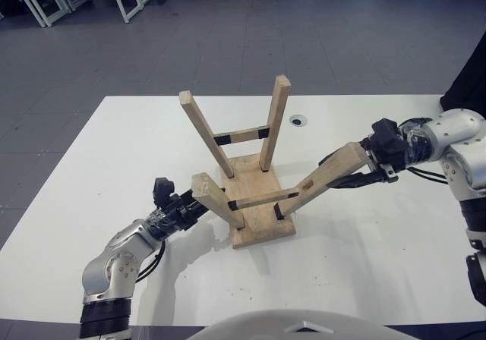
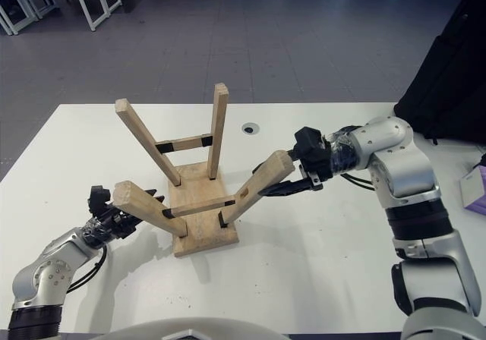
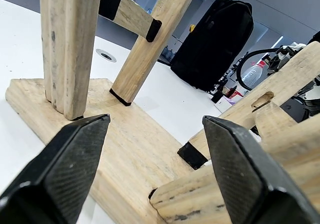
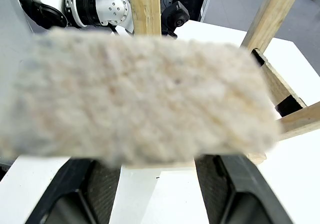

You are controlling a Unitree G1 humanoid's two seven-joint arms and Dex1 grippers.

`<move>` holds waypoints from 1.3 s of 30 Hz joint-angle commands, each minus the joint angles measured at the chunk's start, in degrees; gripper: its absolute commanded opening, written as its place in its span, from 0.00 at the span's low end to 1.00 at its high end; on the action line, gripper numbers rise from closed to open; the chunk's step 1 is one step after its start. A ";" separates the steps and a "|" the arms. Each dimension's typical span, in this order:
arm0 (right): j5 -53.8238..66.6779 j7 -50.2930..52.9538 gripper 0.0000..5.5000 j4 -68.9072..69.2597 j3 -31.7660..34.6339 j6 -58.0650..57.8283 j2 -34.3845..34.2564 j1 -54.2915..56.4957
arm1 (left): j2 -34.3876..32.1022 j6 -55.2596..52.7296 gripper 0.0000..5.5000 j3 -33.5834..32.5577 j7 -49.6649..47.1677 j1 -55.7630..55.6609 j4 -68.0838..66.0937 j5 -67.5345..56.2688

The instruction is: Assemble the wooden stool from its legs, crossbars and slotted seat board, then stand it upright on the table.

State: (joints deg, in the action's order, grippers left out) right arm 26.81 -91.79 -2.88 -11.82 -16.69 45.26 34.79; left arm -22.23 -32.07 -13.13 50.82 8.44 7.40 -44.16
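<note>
The sawn end of the near-right leg [image 4: 145, 99] is directly before the right wrist camera. The right hand [image 4: 156, 176] is at this end with its two fingers [image 4: 85, 194] running along the leg. I cannot tell if the pads touch the wood.

The white bench [image 1: 364, 264] carries everything. The stool lies upside down in its middle, with the seat board [image 1: 266, 230] flat on the surface and four legs pointing up. The far-left leg [image 1: 205, 131] leans toward 11 o'clock and the far-right leg [image 1: 275, 120] stands almost straight. The far crossbar [image 1: 243, 136], with black ends, joins them. The near-right leg leans strongly toward 2 o'clock, away from the board. The near-left leg [image 1: 218, 199] leans toward 10 o'clock. The near crossbar [image 1: 262, 199] sits low between these two legs, and a slot shows in the side of the near-right leg.

The left hand [image 3: 155, 124] is low at 9 o'clock from the board, just beside the top end of the near-left leg. Its fingers [image 3: 65, 164] are wide open and hold nothing, and the leg's end lies outside the gap, past the right finger.

A small round hole [image 1: 297, 119] is in the bench at 1 o'clock from the stool.
</note>
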 commanded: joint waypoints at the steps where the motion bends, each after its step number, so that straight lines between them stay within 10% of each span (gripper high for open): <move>1: -3.74 -0.62 0.37 -1.24 -4.05 -0.20 1.97 0.76 | 1.15 1.19 0.62 1.12 -1.33 0.87 1.15 1.03; 39: -6.75 9.27 0.37 16.92 -11.22 -11.51 2.93 -1.32 | 7.29 8.54 0.62 8.65 -8.41 7.61 1.00 6.20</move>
State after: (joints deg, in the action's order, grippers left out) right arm 24.28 -84.55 14.09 -18.64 -27.37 49.65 37.81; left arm -15.22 -22.37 -6.84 41.98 15.88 8.70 -39.09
